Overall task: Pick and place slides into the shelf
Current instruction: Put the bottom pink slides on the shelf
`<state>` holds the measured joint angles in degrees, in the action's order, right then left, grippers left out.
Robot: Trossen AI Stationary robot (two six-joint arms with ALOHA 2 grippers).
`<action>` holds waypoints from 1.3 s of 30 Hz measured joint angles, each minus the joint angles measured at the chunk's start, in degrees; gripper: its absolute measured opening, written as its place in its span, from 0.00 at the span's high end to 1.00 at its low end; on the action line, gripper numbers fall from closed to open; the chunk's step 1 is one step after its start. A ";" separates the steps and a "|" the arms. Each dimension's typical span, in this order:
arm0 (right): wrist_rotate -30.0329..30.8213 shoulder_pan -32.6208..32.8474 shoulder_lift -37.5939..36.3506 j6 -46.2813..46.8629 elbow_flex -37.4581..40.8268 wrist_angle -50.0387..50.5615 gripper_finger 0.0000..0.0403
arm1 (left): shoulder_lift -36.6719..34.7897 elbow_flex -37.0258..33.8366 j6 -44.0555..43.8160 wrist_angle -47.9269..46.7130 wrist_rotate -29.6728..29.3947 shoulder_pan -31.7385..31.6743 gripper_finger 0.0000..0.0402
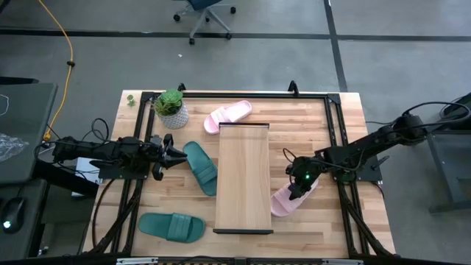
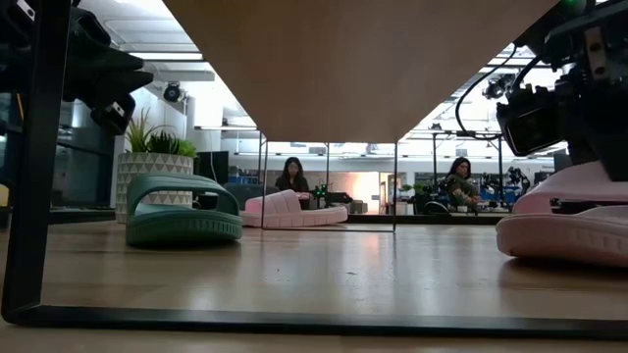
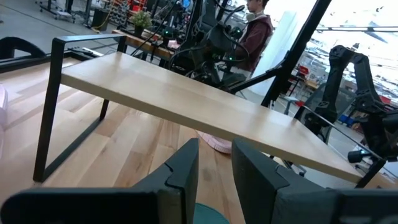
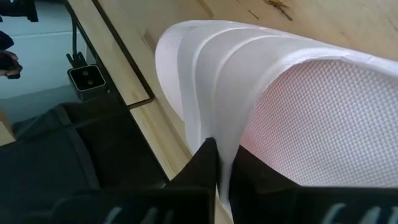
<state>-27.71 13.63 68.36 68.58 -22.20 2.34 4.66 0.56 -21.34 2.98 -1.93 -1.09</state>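
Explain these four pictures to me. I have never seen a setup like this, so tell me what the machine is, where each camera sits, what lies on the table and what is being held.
The machine is two dark robot arms at a wooden table. One camera looks straight down, one sits at table height, and one rides on each wrist. In the middle stands the shelf, a light-wood board on a thin black frame. Around it lie four slides: a pink one at the far end, two teal ones on the left, and a pink slide on the right. A potted plant stands in the far left corner. The right gripper is shut on that pink slide's ribbed strap. The left gripper is well above the table, beside the farther teal slide, holding nothing visible.
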 joint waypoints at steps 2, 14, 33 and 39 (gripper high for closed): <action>-0.80 0.00 -0.56 0.08 0.00 0.08 0.99 | 0.00 0.00 0.00 0.00 0.01 0.01 0.79; -2.71 0.00 -11.07 5.64 0.00 3.40 1.00 | 0.01 0.00 0.00 -0.07 0.00 -0.01 0.79; -2.24 0.00 -27.80 13.45 -0.36 11.60 1.00 | -0.01 0.01 -0.02 -0.11 -0.02 -0.01 0.79; -1.83 0.00 -30.88 13.83 -4.11 16.07 1.00 | 0.01 0.01 -0.07 -0.09 -0.02 0.00 0.79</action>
<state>-29.55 13.63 37.48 82.40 -26.30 18.41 4.66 0.56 -21.41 2.90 -1.96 -1.09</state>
